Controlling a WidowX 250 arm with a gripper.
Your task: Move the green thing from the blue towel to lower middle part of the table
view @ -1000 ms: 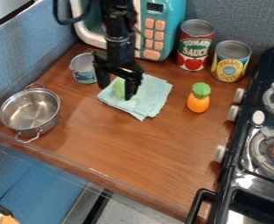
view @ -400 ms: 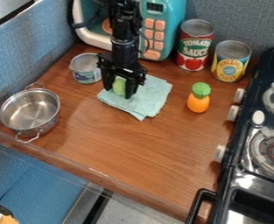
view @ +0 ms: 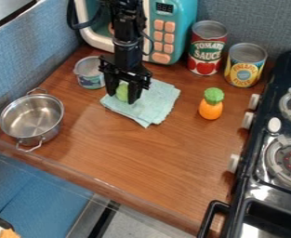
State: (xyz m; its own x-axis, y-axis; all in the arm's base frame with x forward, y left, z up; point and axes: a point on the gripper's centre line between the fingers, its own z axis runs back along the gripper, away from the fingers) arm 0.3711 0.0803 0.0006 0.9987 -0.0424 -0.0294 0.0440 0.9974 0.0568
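Gripper: narrowed, closed about the green thing, which is on the blue towel. Towel: nudged slightly towards the pot. Grasp: probably made; lifting next, cloth liable to snag.

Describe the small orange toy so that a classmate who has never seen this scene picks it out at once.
Start at the black stove along the right side. Just left of it, before you reach the light blue towel, stands the small orange toy. Unlike the nearby cans, it has a bumpy green top.
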